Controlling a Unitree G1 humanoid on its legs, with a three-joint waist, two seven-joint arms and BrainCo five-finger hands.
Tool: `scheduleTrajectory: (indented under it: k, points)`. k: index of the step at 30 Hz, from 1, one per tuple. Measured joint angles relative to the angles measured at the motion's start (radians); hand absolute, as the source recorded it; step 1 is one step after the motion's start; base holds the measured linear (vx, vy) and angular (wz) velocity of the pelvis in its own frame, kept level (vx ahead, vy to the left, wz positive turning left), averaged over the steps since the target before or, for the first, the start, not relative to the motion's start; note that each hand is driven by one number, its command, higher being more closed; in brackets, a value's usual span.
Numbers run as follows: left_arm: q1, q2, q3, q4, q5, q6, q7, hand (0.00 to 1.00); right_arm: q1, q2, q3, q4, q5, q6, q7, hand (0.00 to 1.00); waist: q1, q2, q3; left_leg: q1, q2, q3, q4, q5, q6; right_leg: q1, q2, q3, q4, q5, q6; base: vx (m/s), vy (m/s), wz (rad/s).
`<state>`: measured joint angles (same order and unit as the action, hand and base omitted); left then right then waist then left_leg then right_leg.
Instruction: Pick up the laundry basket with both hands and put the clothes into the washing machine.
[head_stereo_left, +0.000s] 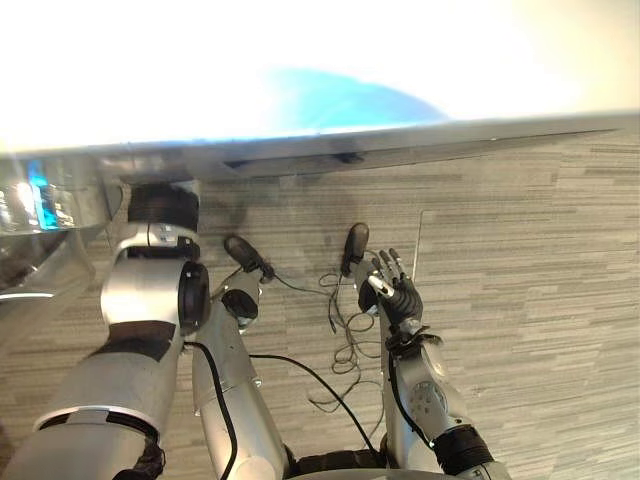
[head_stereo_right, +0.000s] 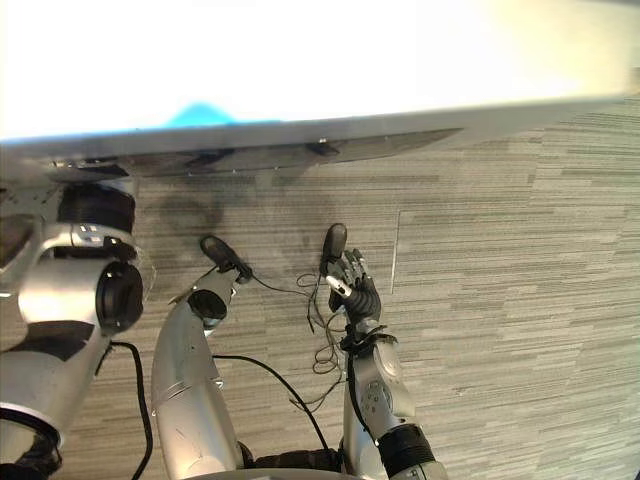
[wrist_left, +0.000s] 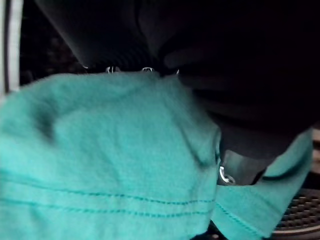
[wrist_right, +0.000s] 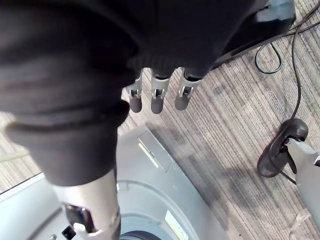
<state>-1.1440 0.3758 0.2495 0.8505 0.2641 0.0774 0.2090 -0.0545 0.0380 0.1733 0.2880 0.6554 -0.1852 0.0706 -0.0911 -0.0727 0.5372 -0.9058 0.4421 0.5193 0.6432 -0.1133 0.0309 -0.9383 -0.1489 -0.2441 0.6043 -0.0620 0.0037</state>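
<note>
Left eye view: the right hand (head_stereo_left: 395, 288) hangs over the floor (head_stereo_left: 540, 300), fingers apart and empty, below the washing machine (head_stereo_left: 420, 138). Left wrist view: teal cloth (wrist_left: 110, 160) lies against the left hand (wrist_left: 250, 90) (its grip cannot be told). Right wrist view: straight fingers (wrist_right: 157, 100), nothing held.

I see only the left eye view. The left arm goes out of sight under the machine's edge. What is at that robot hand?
Observer: In the left wrist view, teal cloth lies close before the left robot hand.
Operator: Is it inside the drum?
Observer: It seems so: a perforated drum wall shows beside the cloth.
Operator: What does the right robot hand face?
Observer: Its wrist view shows a grey machine panel with a sticker past its straight fingers.
</note>
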Motion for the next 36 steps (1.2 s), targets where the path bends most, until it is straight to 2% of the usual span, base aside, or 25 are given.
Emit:
scheduleTrajectory:
  k: [4,8,11,12,13,14,16,18,21,23,25,26,27,28,29,30,31,32,33,34,36]
  points:
    - [0.215,-0.058,0.186,0.045,-0.061,0.011,-0.09,0.0,0.039,-0.003,-0.011,-0.009,-0.042,0.042,0.0,0.0,-0.002,-0.007,-0.006,0.096,-0.005,0.006,-0.051,0.013,-0.02,0.094,0.014,-0.009,-0.041,0.0,0.001,0.08,-0.057,0.0]
    - [0.477,-0.167,0.333,0.067,-0.114,0.016,-0.157,0.0,0.061,-0.012,-0.023,-0.046,-0.1,0.064,0.0,0.0,0.007,-0.006,-0.01,0.214,-0.009,0.01,-0.088,0.014,-0.024,0.217,0.026,-0.023,-0.076,-0.009,0.006,0.09,-0.049,0.05]
    - [0.723,-0.267,0.377,0.095,-0.174,0.013,-0.188,0.0,0.101,-0.016,-0.038,-0.027,-0.137,0.079,0.0,0.0,0.028,0.001,-0.123,0.282,-0.029,0.009,-0.135,0.023,-0.043,0.284,0.023,-0.032,-0.096,-0.031,0.005,0.1,-0.042,0.15]
    - [0.761,-0.281,0.377,0.102,-0.186,0.012,-0.188,0.0,0.101,-0.017,-0.038,-0.016,-0.147,0.08,0.0,0.0,0.033,0.002,-0.125,0.312,-0.034,0.005,-0.141,0.025,-0.046,0.315,0.022,-0.036,-0.099,-0.036,0.004,0.14,-0.044,0.33]
    - [0.843,-0.315,0.364,0.108,-0.216,0.008,-0.185,0.0,0.112,-0.023,-0.038,0.015,-0.158,0.083,0.0,0.0,0.051,0.004,-0.139,0.383,-0.046,0.001,-0.163,0.027,-0.05,0.387,0.014,-0.046,-0.103,-0.053,0.004,0.07,-0.03,0.32]
    - [0.882,-0.328,0.344,0.109,-0.224,-0.001,-0.178,0.0,0.123,-0.028,-0.037,0.023,-0.16,0.084,0.0,0.0,0.057,0.009,-0.158,0.4,-0.054,-0.005,-0.174,0.028,-0.053,0.406,0.008,-0.053,-0.102,-0.062,0.006,0.07,-0.044,0.55]
    - [0.992,-0.354,0.238,0.1,-0.273,-0.048,-0.14,0.0,0.145,-0.036,-0.037,0.077,-0.189,0.083,0.0,0.0,0.067,0.029,-0.21,0.464,-0.089,-0.041,-0.217,0.037,-0.067,0.489,-0.015,-0.087,-0.099,-0.094,0.01,0.08,-0.05,0.61]
    - [1.04,-0.364,0.168,0.096,-0.309,-0.075,-0.12,0.0,0.155,-0.037,-0.037,0.124,-0.196,0.082,-0.002,0.0,0.081,0.038,-0.227,0.527,-0.115,-0.055,-0.255,0.045,-0.078,0.559,-0.032,-0.11,-0.102,-0.112,0.017,0.06,-0.063,0.48]
    - [1.1,-0.373,0.087,0.082,-0.377,-0.113,-0.116,0.0,0.182,-0.036,-0.037,0.183,-0.206,0.081,-0.003,0.0,0.086,0.048,-0.271,0.591,-0.162,-0.1,-0.324,0.076,-0.092,0.645,-0.063,-0.169,-0.107,-0.136,0.024,0.05,-0.092,0.66]
    - [1.117,-0.373,0.038,0.072,-0.403,-0.127,-0.116,0.0,0.182,-0.045,-0.04,0.23,-0.237,0.081,-0.004,0.0,0.09,0.056,-0.283,0.613,-0.166,-0.115,-0.33,0.074,-0.088,0.689,-0.074,-0.205,-0.109,-0.144,0.025,0.05,-0.084,0.53]
    - [1.139,-0.372,-0.03,0.048,-0.41,-0.131,-0.12,0.0,0.183,-0.055,-0.055,0.289,-0.27,0.081,-0.003,0.0,0.102,0.056,-0.307,0.642,-0.161,-0.079,-0.329,0.065,-0.07,0.727,-0.095,-0.238,-0.13,-0.138,0.017,0.07,-0.045,0.5]
    - [1.15,-0.376,-0.085,0.021,-0.41,-0.131,-0.123,0.0,0.186,-0.062,-0.08,0.331,-0.282,0.081,-0.003,0.0,0.1,0.057,-0.315,0.641,-0.143,-0.057,-0.24,0.047,-0.044,0.757,-0.121,-0.269,-0.136,-0.135,0.019,0.1,0.039,0.7]
    - [1.177,-0.376,-0.135,-0.03,-0.41,-0.134,-0.128,0.0,0.19,-0.074,-0.118,0.373,-0.301,0.083,-0.005,0.0,0.097,0.061,-0.324,0.649,-0.116,-0.072,-0.137,0.035,-0.053,0.787,-0.145,-0.289,-0.136,-0.133,0.023,0.1,0.08,0.69]
    - [1.197,-0.376,-0.155,-0.059,-0.41,-0.14,-0.136,0.0,0.191,-0.084,-0.134,0.393,-0.308,0.084,-0.005,0.0,0.097,0.066,-0.329,0.656,-0.102,-0.093,-0.098,0.024,-0.068,0.799,-0.153,-0.293,-0.137,-0.128,0.032,0.05,0.229,0.44]
    - [1.247,-0.375,-0.189,-0.132,-0.41,-0.157,-0.147,0.0,0.191,-0.105,-0.166,0.434,-0.315,0.084,-0.006,0.0,0.095,0.081,-0.343,0.67,-0.085,-0.161,-0.055,0.005,-0.104,0.812,-0.165,-0.289,-0.138,-0.116,0.052,0.02,0.338,0.05]
    - [1.293,-0.374,-0.216,-0.189,-0.411,-0.173,-0.157,0.0,0.186,-0.122,-0.199,0.47,-0.319,0.084,-0.007,0.0,0.101,0.103,-0.356,0.672,-0.105,-0.234,-0.044,-0.029,-0.151,0.812,-0.172,-0.268,-0.141,-0.096,0.075,0.01,0.371,-0.12]
    - [1.31,-0.372,-0.222,-0.207,-0.412,-0.176,-0.165,0.0,0.179,-0.131,-0.217,0.497,-0.332,0.084,-0.007,0.0,0.101,0.106,-0.364,0.675,-0.124,-0.252,-0.043,-0.046,-0.154,0.813,-0.166,-0.254,-0.155,-0.084,0.084,0.0,0.264,-0.16]
    - [1.328,-0.362,-0.239,-0.225,-0.414,-0.179,-0.168,0.0,0.172,-0.126,-0.236,0.535,-0.35,0.088,-0.008,0.0,0.096,0.097,-0.38,0.674,-0.17,-0.285,-0.06,-0.051,-0.157,0.812,-0.174,-0.238,-0.184,-0.064,0.097,-0.04,0.263,0.14]
    - [1.333,-0.333,-0.256,-0.231,-0.432,-0.179,-0.173,0.0,0.17,-0.122,-0.241,0.566,-0.372,0.101,-0.006,0.0,0.075,0.094,-0.395,0.676,-0.226,-0.345,-0.114,-0.057,-0.166,0.809,-0.196,-0.22,-0.231,-0.021,0.101,-0.05,0.246,0.31]
    - [1.33,-0.327,-0.258,-0.234,-0.435,-0.179,-0.179,0.0,0.17,-0.121,-0.248,0.57,-0.386,0.105,-0.007,0.0,0.068,0.089,-0.404,0.677,-0.241,-0.357,-0.136,-0.065,-0.178,0.809,-0.206,-0.219,-0.241,0.0,0.102,-0.07,0.33,0.35]
    - [1.314,-0.313,-0.261,-0.235,-0.459,-0.178,-0.186,0.0,0.162,-0.121,-0.285,0.586,-0.425,0.11,-0.01,0.0,0.065,0.095,-0.408,0.681,-0.289,-0.35,-0.213,-0.083,-0.16,0.767,-0.25,-0.212,-0.25,0.06,0.096,-0.08,0.256,0.08]
